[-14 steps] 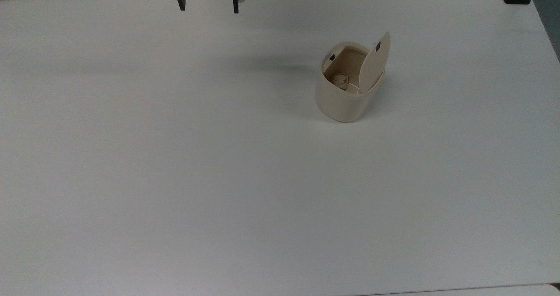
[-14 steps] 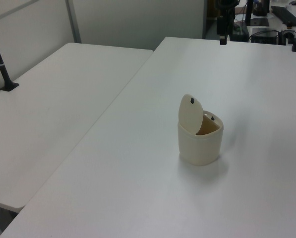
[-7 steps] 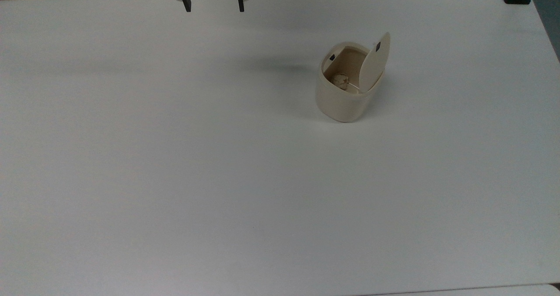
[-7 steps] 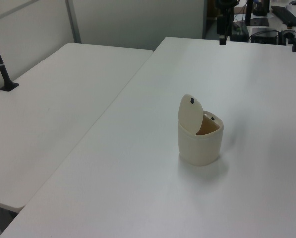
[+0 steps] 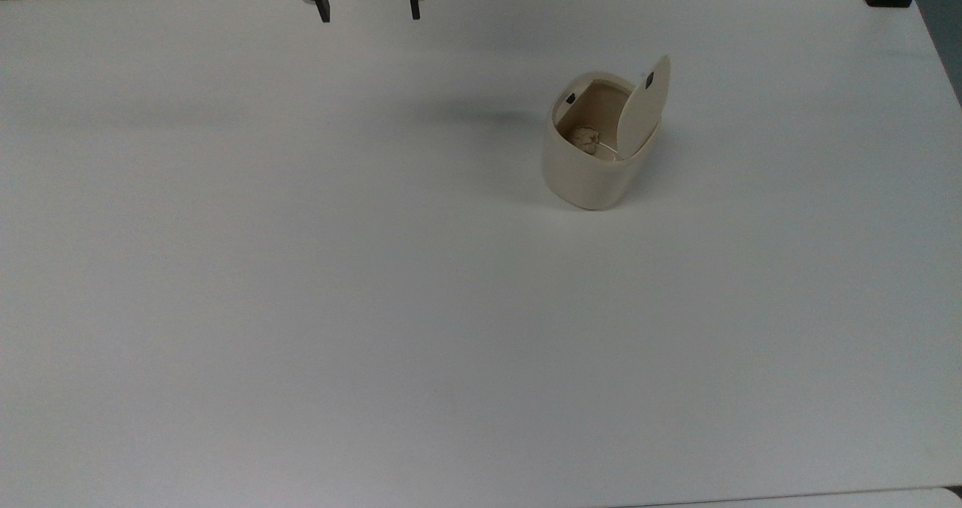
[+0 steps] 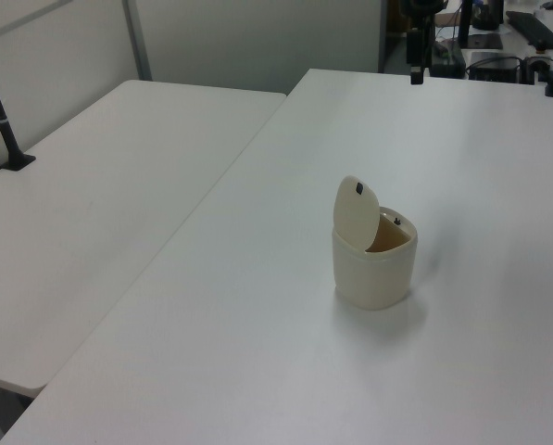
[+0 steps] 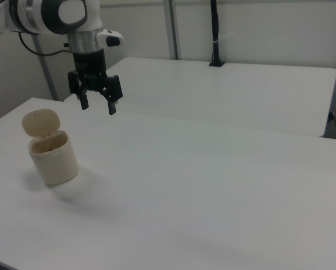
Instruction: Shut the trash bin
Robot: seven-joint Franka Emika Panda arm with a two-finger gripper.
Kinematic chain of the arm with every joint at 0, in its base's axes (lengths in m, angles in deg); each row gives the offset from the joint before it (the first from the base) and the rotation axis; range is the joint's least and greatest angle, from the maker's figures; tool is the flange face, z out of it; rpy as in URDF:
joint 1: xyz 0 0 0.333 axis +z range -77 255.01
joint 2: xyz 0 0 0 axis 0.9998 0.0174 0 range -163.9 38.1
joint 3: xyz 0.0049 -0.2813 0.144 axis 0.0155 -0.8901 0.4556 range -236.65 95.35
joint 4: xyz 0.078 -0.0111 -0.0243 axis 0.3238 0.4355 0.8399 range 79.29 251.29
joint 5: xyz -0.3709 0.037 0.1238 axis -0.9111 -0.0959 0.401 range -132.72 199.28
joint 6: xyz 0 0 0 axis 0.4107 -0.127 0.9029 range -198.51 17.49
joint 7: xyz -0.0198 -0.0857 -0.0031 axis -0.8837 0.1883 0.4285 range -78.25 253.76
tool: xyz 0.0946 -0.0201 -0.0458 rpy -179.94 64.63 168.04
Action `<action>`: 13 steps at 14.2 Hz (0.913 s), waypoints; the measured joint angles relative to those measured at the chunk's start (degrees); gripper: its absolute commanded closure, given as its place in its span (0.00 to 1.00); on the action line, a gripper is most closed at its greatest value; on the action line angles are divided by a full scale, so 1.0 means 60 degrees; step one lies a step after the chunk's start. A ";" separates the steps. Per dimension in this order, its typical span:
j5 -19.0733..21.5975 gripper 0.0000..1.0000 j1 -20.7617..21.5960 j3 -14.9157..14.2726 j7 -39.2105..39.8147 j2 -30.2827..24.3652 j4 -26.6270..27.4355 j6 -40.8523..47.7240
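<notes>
In the top view the gripper hangs at the upper edge, left of centre, above the far rim of the white table. Its two dark fingers point down with a wide gap between them, and nothing sits in that gap. To the top view's right stands the trash bin, well apart from the gripper, in the right half of the tabletop.

The bin stands upright, its long axis vertical and its mouth facing up. Its lid is raised on the hinge along the top view's right side of the rim, standing nearly upright and leaning slightly outward, with the inner face turned toward the top view's left. The body is cream-beige with rounded corners and smooth walls. A small dark square mark sits near the lid's top end, and another small dark spot sits on the rim opposite. Inside lies a pale crumpled lump.

In the left view the lid rises on the bin's left side.
</notes>
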 measured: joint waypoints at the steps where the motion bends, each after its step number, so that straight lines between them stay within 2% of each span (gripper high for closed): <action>1: 0.0000 0.07 0.0011 0.0004 0.0015 0.0013 0.0000 0.0000; 3: 0.0000 0.23 0.0043 0.0054 0.0245 0.0057 0.0000 -0.0022; 5: 0.0000 0.20 0.0189 0.0095 0.0807 0.0067 0.0000 -0.0052; 8: 0.0000 0.20 0.0731 0.0179 0.2829 0.0067 0.0001 -0.0053; 9: 0.0000 0.28 0.0949 0.0189 0.3311 0.0068 0.0005 -0.0048; 10: 0.0001 0.40 0.1267 0.0217 0.3626 0.0068 0.0013 -0.0037; 11: 0.0001 0.59 0.1487 0.0262 0.3753 0.0069 0.0018 -0.0035; 13: 0.0000 0.74 0.1907 0.0406 0.3863 0.0072 0.0026 -0.0035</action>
